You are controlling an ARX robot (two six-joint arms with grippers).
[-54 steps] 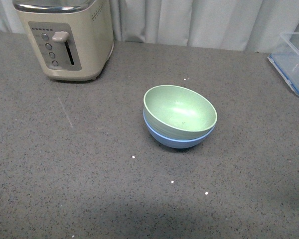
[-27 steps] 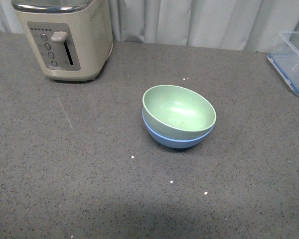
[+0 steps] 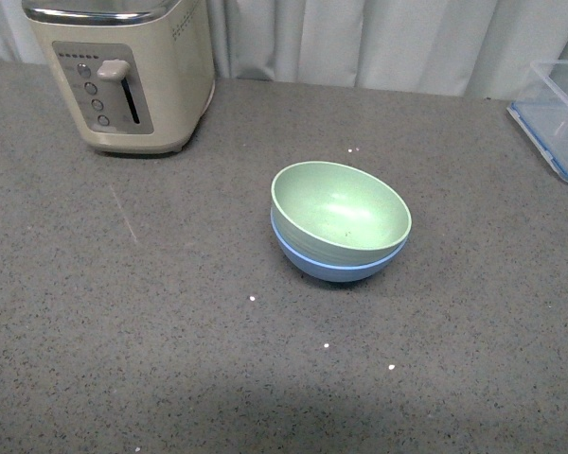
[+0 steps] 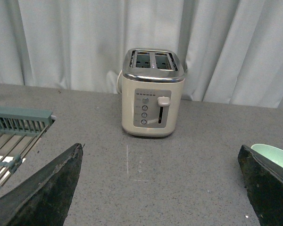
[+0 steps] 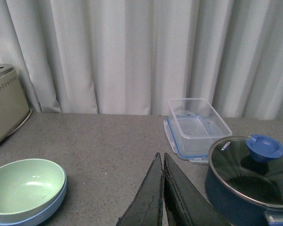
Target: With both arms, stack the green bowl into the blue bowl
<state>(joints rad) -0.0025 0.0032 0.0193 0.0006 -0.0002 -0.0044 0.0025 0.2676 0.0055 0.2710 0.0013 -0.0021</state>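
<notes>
Front view: green bowl (image 3: 340,211) sits nested upright inside blue bowl (image 3: 336,262), only a band of the blue rim and lower wall showing beneath it. The pair stands near mid-table (image 3: 123,331), apart from the toaster (image 3: 123,71) at the far left and the clear box (image 3: 559,118) at the far right edge. Neither arm shows in this view.

Left wrist view: left claw (image 4: 160,188) is spread wide, fingers (image 4: 42,193) at either side, holding nothing; toaster lies ahead, a rack (image 4: 14,136) to one side.

Right wrist view: right claw (image 5: 162,197) is pressed together, empty, beside the stacked bowls; a lidded pot (image 5: 250,179) and the clear box stand near
</notes>
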